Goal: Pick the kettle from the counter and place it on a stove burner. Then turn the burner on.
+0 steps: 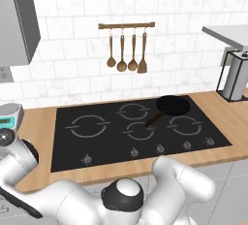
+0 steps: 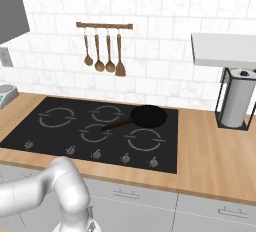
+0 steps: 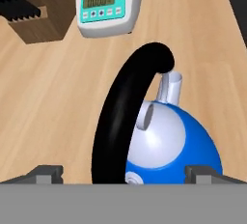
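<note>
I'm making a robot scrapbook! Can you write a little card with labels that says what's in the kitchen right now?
kettle: blue kettle with a black arched handle, standing on the wooden counter
tool: tool open, one fingertip each side of the kettle's handle, not gripping
scale: kitchen scale on the counter beyond the kettle
cooktop: black glass cooktop with grey burner rings
big burner: stove burner, nothing on it
pan: black frying pan on a back burner
wall: wooden utensils hanging on a rail
paper towel: paper towel roll in a stand
</note>
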